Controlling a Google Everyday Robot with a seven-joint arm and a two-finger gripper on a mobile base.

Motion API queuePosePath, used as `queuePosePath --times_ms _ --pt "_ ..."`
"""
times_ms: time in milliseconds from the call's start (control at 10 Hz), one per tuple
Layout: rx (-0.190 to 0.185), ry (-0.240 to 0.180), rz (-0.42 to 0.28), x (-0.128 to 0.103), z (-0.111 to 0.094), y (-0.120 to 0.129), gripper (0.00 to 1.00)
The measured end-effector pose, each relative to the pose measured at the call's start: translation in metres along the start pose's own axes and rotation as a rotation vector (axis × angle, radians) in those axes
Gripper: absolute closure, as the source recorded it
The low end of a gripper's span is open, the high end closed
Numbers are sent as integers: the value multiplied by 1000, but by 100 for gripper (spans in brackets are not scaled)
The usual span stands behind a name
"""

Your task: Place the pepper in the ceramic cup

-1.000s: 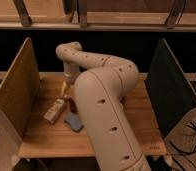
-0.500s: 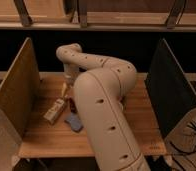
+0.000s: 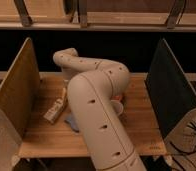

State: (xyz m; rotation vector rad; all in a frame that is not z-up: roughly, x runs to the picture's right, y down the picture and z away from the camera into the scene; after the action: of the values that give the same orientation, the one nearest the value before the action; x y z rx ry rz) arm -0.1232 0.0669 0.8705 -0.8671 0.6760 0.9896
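Hanging by the bottle (image 3: 56, 110), the gripper (image 3: 66, 97) is open or closed, I cannot tell. The hidden pepper is likely light; pinch its middle.

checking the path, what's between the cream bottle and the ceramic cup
Camera view: the robot's arm hides the stretch from cream bottle to ceramic cup; the gripper sits at the bottle's upper end.

Dim, warm light (tool behind arm (image 3: 98, 115))

Left of the bulky cream robot arm (image 3: 97, 117), a cream white-capped bottle (image 3: 56, 110) lies on the light wooden table (image 3: 141, 126). The small whitish ceramic cup (image 3: 118, 107) sits just right of the arm, which hides the gripper.
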Motion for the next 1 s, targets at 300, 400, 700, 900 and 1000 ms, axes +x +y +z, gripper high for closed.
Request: queuePosePath --times_ms 300,400,700,900,1000 --pt "-2 42 23 -5 17 -3 22" --pt "-7 54 33 -6 22 -5 22" --pt "-31 99 47 -12 44 -4 22" --pt "-46 121 45 -15 55 -3 22" --pt "-50 129 44 -16 58 -2 22"
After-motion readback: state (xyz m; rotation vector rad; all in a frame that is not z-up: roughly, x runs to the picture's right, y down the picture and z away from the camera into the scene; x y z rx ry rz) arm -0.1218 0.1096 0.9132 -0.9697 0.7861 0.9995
